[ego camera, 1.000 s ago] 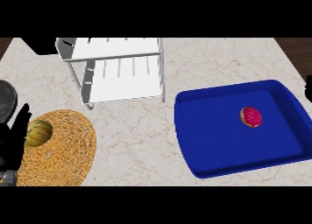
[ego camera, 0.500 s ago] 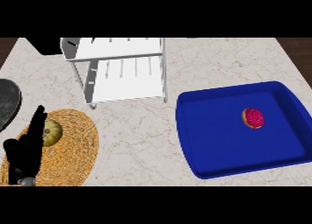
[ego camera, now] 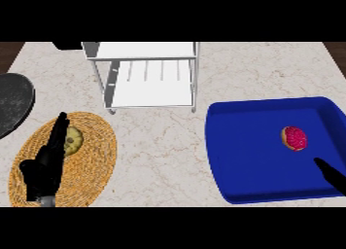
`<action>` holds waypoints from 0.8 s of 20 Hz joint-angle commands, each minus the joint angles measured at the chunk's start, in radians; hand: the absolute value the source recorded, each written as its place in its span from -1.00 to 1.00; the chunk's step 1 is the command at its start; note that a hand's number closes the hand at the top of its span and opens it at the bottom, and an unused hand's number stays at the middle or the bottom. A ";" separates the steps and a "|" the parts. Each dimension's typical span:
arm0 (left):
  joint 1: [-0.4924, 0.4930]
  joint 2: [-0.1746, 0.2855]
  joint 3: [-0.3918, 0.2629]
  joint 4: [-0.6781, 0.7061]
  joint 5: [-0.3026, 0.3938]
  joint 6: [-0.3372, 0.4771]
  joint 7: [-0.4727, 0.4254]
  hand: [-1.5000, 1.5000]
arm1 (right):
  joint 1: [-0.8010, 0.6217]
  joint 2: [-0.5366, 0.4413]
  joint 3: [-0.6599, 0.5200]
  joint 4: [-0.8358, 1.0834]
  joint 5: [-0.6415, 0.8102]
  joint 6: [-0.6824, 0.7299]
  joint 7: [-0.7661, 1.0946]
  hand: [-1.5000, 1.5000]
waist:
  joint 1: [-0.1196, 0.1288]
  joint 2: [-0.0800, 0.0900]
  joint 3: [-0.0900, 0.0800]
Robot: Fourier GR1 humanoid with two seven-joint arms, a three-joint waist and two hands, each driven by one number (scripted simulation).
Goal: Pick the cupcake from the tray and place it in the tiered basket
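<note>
A cupcake with pink frosting (ego camera: 296, 138) lies on its side in the right part of the blue tray (ego camera: 240, 146). Only straight fingers of my right hand (ego camera: 337, 179) show, coming in at the lower right over the tray's near corner and pointing up-left, a short way from the cupcake. The white tiered basket (ego camera: 150, 73) stands at the back centre with nothing on the shelves I can see. Over the left side of the counter my left hand (ego camera: 45, 165) lies open, fingers straight, holding nothing.
A round woven mat (ego camera: 90, 165) lies under my left hand, with a yellowish round item (ego camera: 74, 140) on it beside the fingers. A dark round plate (ego camera: 4, 104) sits at the left edge. Bare marble counter (ego camera: 162, 146) separates mat and tray.
My left hand has slid right and up over the woven mat. My right hand left the right edge, went out of view, and now enters at the lower right. The view has shifted.
</note>
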 commanded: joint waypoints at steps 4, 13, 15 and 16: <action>0.024 -0.026 -0.048 0.041 -0.002 -0.024 0.035 0.00 | 0.098 -0.131 0.105 0.023 0.141 0.077 0.318 -1.00 | 0.049 0.034 -0.020; 0.025 -0.038 -0.068 0.045 -0.014 -0.032 0.060 0.00 | -0.039 -0.284 0.093 -0.022 0.353 0.240 0.786 -1.00 | 0.080 0.026 -0.015; 0.022 -0.041 -0.067 0.057 -0.012 -0.038 0.053 0.00 | -0.072 -0.290 0.120 -0.014 0.433 0.282 0.888 -1.00 | 0.077 0.023 -0.012; 0.021 -0.058 -0.079 0.049 -0.024 -0.021 0.066 0.00 | -0.107 -0.326 0.112 -0.030 0.434 0.347 0.936 -1.00 | 0.080 0.022 -0.012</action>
